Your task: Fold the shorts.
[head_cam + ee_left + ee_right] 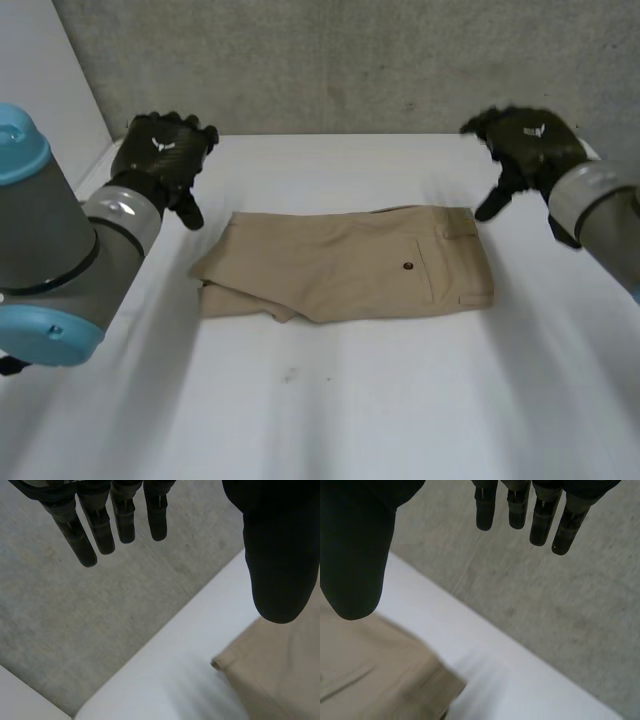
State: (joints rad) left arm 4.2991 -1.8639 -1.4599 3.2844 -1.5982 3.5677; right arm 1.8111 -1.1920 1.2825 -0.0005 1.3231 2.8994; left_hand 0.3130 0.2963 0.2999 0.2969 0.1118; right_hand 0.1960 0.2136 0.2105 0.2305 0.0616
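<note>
Tan shorts [350, 265] lie folded in the middle of the white table [330, 400], waistband and buttoned back pocket toward the right. My left hand [160, 150] hovers above the table beyond the shorts' left end, open and holding nothing. In the left wrist view its fingers [102, 522] hang straight, and a corner of the shorts [270, 675] lies below its thumb. My right hand [525, 140] hovers past the shorts' far right corner, open and empty too. In the right wrist view its fingers [535, 512] are straight, with the shorts' waistband corner [375, 670] under its thumb.
A grey wall [350, 60] rises right behind the table's far edge, close beyond both hands. A white panel [45, 90] stands at the far left. Bare tabletop stretches in front of the shorts.
</note>
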